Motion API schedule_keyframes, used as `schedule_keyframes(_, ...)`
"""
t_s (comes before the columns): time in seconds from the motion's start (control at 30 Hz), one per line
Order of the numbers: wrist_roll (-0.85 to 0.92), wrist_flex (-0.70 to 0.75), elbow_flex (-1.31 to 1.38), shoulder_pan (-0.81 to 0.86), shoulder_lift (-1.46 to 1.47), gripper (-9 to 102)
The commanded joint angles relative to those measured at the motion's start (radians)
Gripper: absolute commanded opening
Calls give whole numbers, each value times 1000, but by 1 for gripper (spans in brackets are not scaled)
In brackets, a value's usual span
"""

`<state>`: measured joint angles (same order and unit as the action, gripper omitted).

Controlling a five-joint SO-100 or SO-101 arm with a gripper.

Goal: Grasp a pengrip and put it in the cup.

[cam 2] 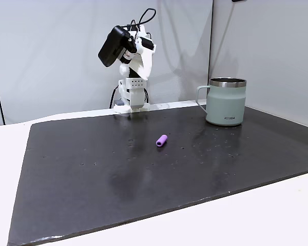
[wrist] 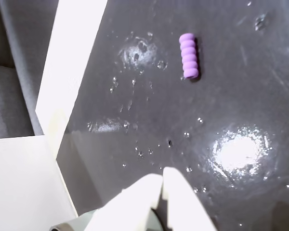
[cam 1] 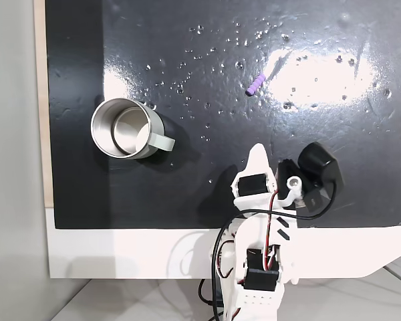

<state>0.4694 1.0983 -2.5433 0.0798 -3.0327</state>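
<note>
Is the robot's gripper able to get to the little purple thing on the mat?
Probably yes. The pengrip lies alone on open mat ahead of the gripper, nothing between them, and the cup stands far aside.

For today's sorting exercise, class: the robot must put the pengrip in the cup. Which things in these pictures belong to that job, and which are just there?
Belongs to the job:
- pengrip, lying on the mat, apart from the mug
- cup, upright, nothing seen inside
- gripper, fingertips together, holding nothing

Just there:
- black mat
- white table
- cables at the arm's base
</note>
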Motion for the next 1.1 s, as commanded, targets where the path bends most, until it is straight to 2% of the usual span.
schedule_keyframes(0.0,41,0,178,63,178,0)
schedule_keyframes(0.43,193,-51,466,192,707,7)
schedule_keyframes(1.07,244,-61,761,74,1164,17)
